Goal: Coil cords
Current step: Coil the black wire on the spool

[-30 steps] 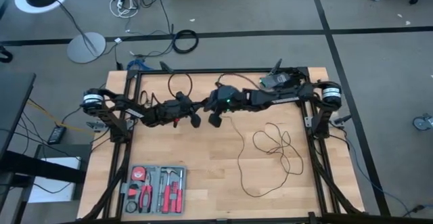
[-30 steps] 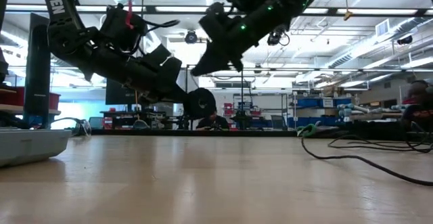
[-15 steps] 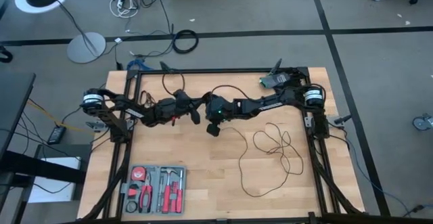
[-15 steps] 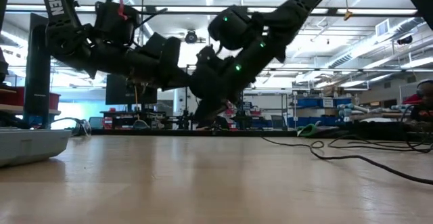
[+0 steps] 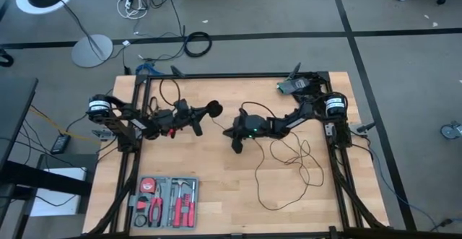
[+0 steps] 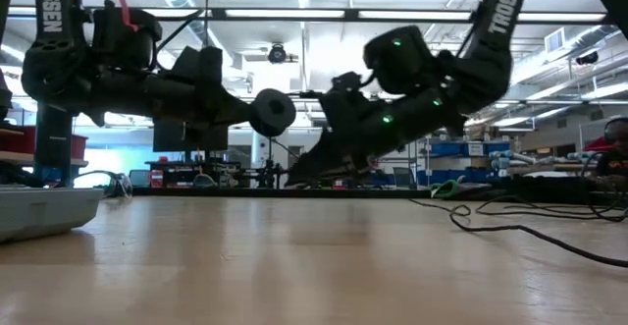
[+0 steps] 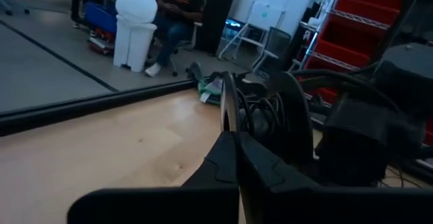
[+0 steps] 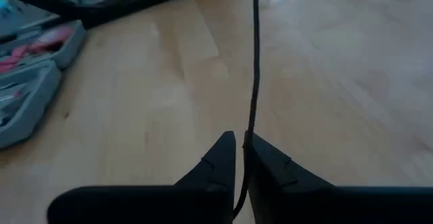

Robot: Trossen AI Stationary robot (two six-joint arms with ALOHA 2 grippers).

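The cord is a thin black wire ending in a round black puck. Its loose loops lie on the table's right half, and a bend of it lies toward the front edge. My left gripper is above the table's far middle, level, shut on the puck. My right gripper is just to its right and nearer, low over the table, shut on the wire. My left gripper pinches the puck by its rim between its two fingers, coming level from the table's left. The puck stands on edge beyond the fingertips, lifted clear of the table. My right gripper pinches the wire between its two fingertips. The fingers slant down toward the table. The wire runs straight on past them over the wood.
An open grey tool case with red-handled tools lies at the near left. A dark device sits at the far right corner. Black frame rails run along both sides.
My left gripper has drawn back toward the table's left and far edge, risen and levelled out, carrying the puck higher. My right gripper has gone down and toward the near edge, away from the left gripper, and now sits low over the table.
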